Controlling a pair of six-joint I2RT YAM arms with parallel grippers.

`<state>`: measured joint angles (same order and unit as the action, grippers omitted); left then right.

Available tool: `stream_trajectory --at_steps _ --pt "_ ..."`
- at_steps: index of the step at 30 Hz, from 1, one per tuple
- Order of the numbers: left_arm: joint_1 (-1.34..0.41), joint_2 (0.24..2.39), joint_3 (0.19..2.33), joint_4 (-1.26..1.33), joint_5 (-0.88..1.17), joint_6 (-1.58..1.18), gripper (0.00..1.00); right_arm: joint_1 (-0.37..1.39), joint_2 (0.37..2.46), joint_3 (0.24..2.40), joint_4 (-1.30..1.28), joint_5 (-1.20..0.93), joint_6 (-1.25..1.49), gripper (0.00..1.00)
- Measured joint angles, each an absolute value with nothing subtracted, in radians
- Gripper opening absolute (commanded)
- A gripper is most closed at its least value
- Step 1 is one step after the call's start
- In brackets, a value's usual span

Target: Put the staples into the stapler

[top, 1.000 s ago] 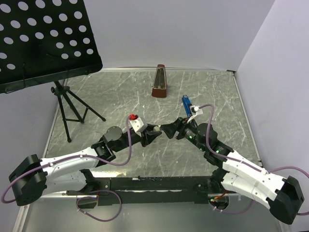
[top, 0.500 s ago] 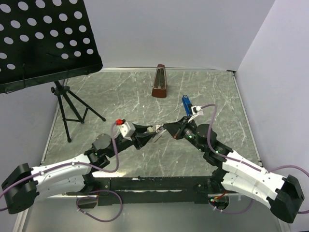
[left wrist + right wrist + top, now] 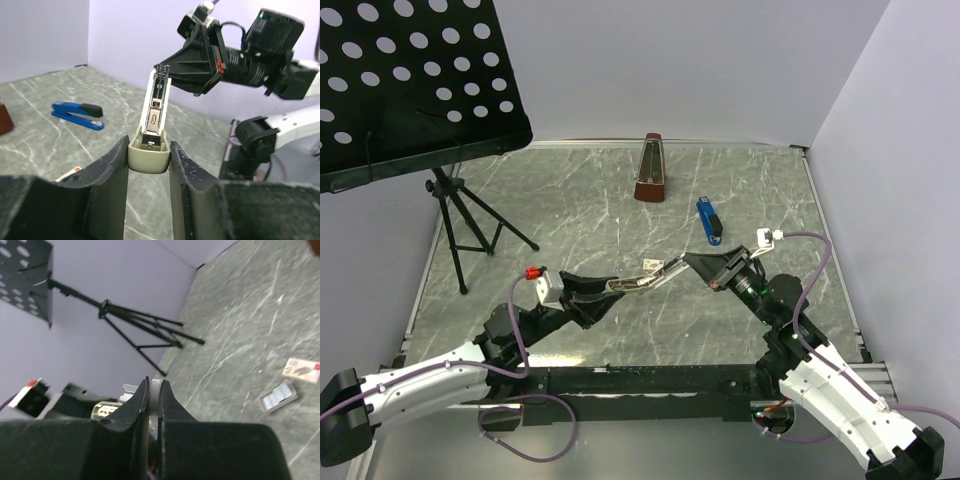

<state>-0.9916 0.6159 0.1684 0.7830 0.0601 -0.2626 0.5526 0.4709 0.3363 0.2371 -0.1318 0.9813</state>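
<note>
My left gripper (image 3: 148,150) (image 3: 588,292) is shut on the beige rear end of the stapler (image 3: 152,120) (image 3: 630,282), which is lifted above the table. Its white arm with the metal channel points away towards my right gripper (image 3: 692,263) (image 3: 192,70). In the right wrist view my right gripper (image 3: 155,384) is shut on a thin white edge of the stapler (image 3: 159,390) at its far tip. The staples lie on the table beyond: a whitish box with red print (image 3: 301,370) (image 3: 70,175) and a small tray of silvery contents (image 3: 278,396).
A blue stapler (image 3: 709,221) (image 3: 77,114) lies on the marble table (image 3: 570,200) at the right. A brown metronome (image 3: 651,172) stands at the back. A black music stand (image 3: 410,80) on a tripod (image 3: 465,225) (image 3: 145,330) occupies the back left.
The right gripper has shut on the stapler's tip. Both arms have drawn apart, the left one back to the left, the right one to the right, uncovering the blue stapler.
</note>
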Motion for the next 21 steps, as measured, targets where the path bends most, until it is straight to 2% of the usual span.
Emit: stream_trajectory --at_steps 8,10,11,16,18,19,21 --pt "-0.993 0.579 0.071 0.849 0.005 -0.455 0.15 0.55 0.429 0.29 0.237 -0.186 1.061 0.0" --pt "-0.993 0.586 0.07 0.862 -0.014 -0.49 0.09 0.549 0.436 0.29 0.238 -0.186 1.07 0.0" --pt "-0.993 0.588 0.07 0.866 -0.023 -0.502 0.02 0.547 0.443 0.291 0.238 -0.188 1.071 0.0" --pt "-0.993 0.575 0.069 0.835 -0.075 -0.519 0.01 0.533 0.517 0.292 0.237 -0.217 1.072 0.0" --pt "-0.993 0.564 0.072 0.808 -0.091 -0.513 0.01 0.53 0.552 0.292 0.239 -0.233 1.061 0.07" --pt "-0.993 0.562 0.08 0.781 -0.099 -0.505 0.01 0.526 0.57 0.292 0.24 -0.238 1.054 0.16" --pt "-0.992 0.566 0.104 0.733 -0.104 -0.484 0.01 0.519 0.602 0.292 0.238 -0.249 1.03 0.26"
